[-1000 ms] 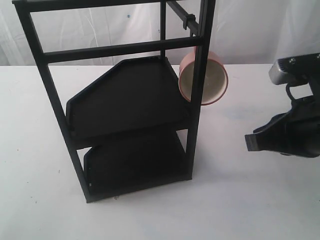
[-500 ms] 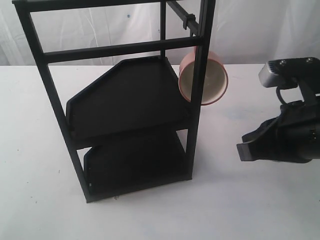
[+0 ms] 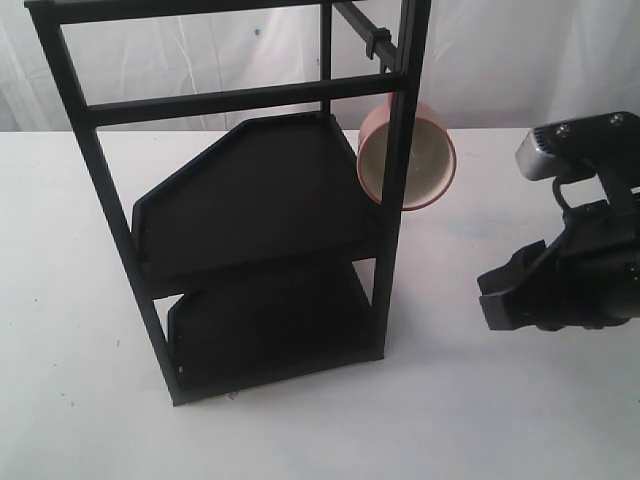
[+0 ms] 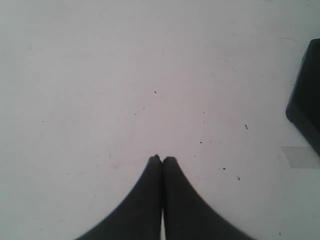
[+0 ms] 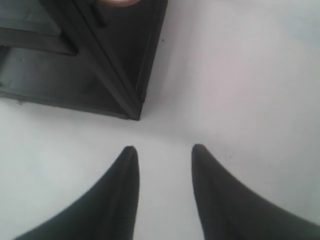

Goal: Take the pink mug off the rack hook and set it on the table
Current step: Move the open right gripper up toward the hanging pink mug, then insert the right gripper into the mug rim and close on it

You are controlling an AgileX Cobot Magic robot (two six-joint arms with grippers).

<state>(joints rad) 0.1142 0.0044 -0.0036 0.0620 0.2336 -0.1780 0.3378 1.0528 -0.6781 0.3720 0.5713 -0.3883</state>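
Right gripper [image 3: 490, 300] has crept in from the view's right edge toward the rack [image 3: 389, 250].
Ext. view: over approx 1 s the R arm slid left, so more of its black body shows, and the strip of bare tabletop [image 3: 440, 300] btwn its fingers [image 3: 502, 306] and the rack's front post is narrower. The silver wrist camera [image 3: 545, 150] shifted left w/ it and sits a touch lower. Most of the move came in the first half; since then the tip has barely moved.
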